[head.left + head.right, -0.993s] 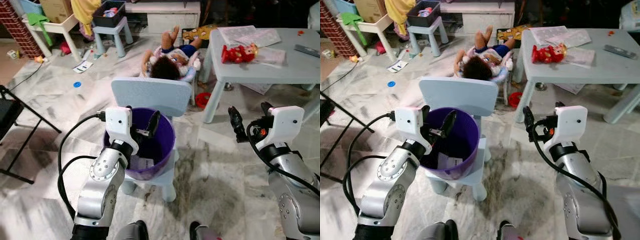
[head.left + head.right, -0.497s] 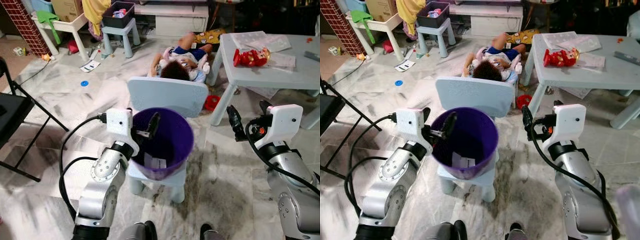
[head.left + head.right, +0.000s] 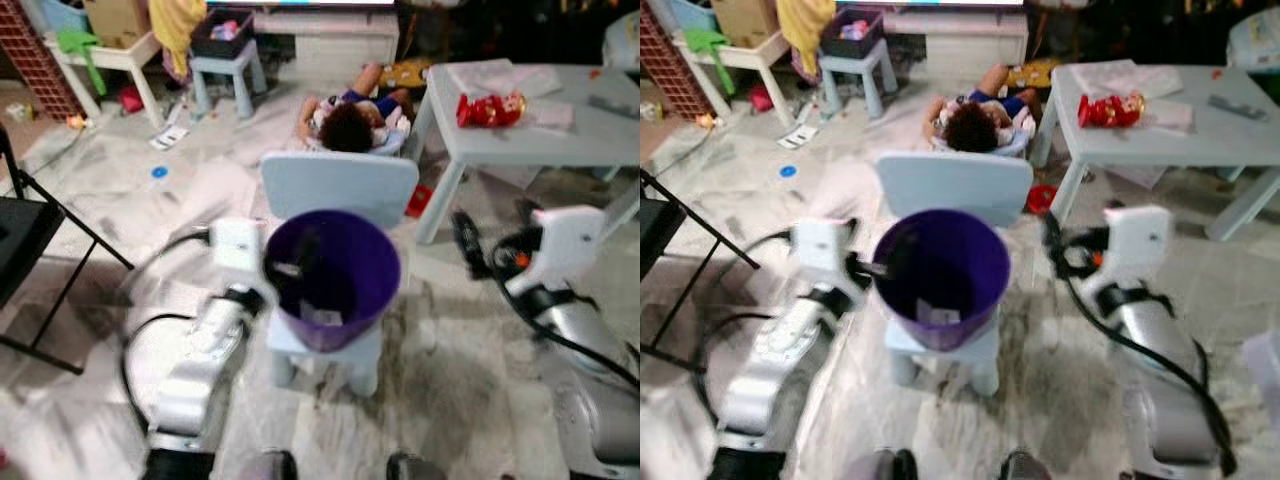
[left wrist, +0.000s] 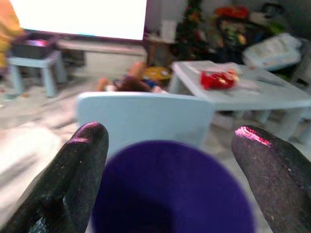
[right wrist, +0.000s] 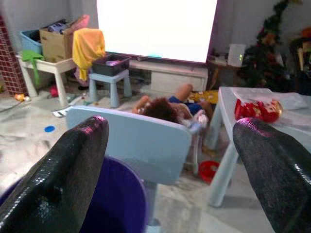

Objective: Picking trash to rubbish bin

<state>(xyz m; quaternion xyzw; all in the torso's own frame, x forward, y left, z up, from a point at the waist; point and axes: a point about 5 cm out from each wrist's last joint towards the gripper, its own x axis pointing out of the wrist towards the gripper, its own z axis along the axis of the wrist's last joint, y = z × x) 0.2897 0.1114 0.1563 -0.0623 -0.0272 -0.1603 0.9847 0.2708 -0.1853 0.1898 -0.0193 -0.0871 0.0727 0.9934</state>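
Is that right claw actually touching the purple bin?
Apart. In the right eye view, bare floor shows between the right gripper and the purple bin; its fingers are spread wide in the right wrist view.

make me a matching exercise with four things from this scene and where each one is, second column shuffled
Things:
1. purple bin
2. red toy
3. left gripper
4. dark tub

Places:
A. on the small stool at the back
B. at the bin's rim, on the robot's left side of it
C. on the seat of the pale blue chair
D. on the pale blue table

Pairs: 1-C, 2-D, 3-B, 4-A
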